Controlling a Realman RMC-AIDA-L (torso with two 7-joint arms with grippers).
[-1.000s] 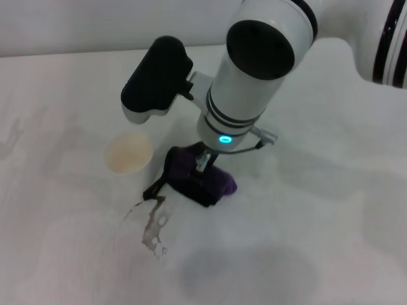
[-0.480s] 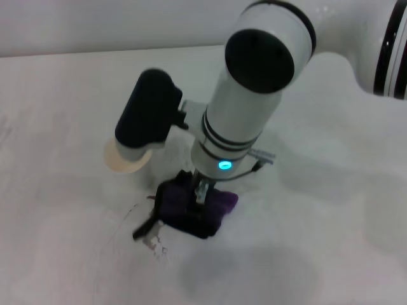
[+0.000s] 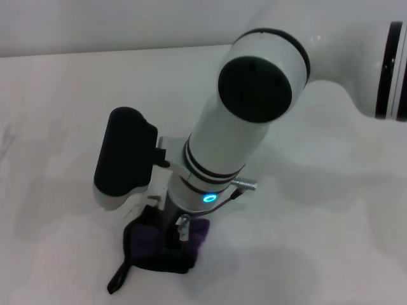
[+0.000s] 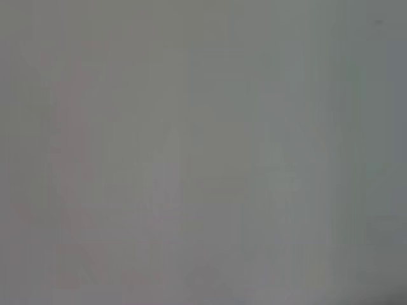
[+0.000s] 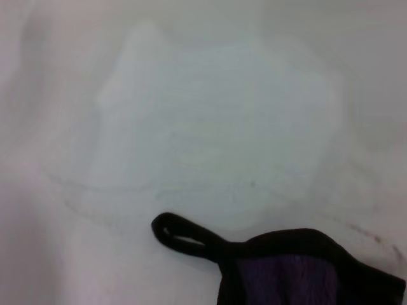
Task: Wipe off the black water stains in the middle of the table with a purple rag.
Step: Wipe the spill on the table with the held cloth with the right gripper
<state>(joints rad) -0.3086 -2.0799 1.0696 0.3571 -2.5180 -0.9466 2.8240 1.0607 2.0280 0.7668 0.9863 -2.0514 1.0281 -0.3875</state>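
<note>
My right gripper is shut on the purple rag and presses it onto the white table near the front, left of centre. The rag's black loop strap trails to the front left. In the right wrist view the rag and its strap lie at the edge, beside a wet, wiped-looking patch of table with faint thin grey lines. Bits of the black water stains still show beside the rag; the rag and arm cover most of that spot. The left gripper is out of view.
The big white right arm and its black wrist block stretch over the table's middle and hide what lies beneath. The left wrist view shows only a blank grey surface.
My right arm has dragged the rag toward the front left, over the dark stain seen earlier. The stain is now mostly hidden, and the pale cup is hidden.
</note>
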